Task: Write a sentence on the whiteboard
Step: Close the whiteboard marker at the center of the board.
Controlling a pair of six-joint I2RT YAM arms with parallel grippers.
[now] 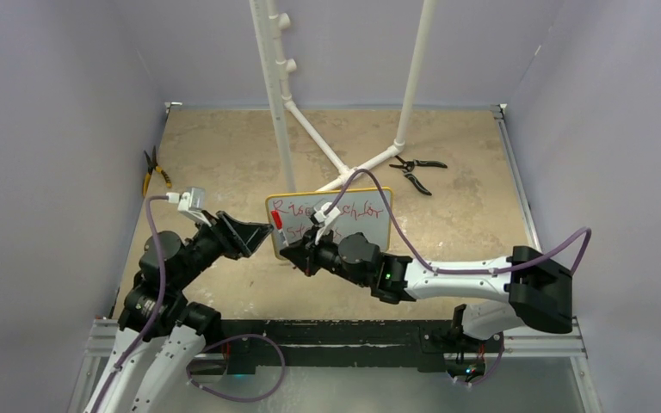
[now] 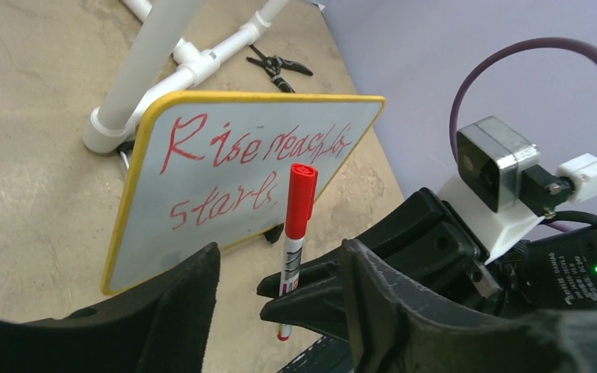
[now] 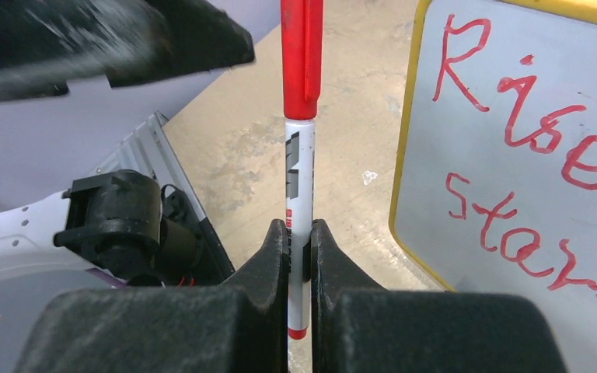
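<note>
My right end effector [image 3: 299, 227] grips the capped marker [image 3: 299, 171] upright, over the whiteboard's left end; my left end effector [image 2: 280, 252] stands open, further left.

The whiteboard [image 2: 171, 252] is faced in smooth, faintly glossy white and edged in yellow plastic. The sentence [image 2: 241, 148] is laid on it in red ink. The marker [image 3: 299, 179] is made of shiny plastic, red cap over white barrel. Matt black, grainy plastic is seen on the left gripper [image 2: 276, 264] and right gripper [image 3: 299, 233]. The table [image 2: 39, 155] is surfaced in a matt, mottled, stone-like finish. The far pipes [image 2: 151, 54] are formed of smooth white plastic.
</note>
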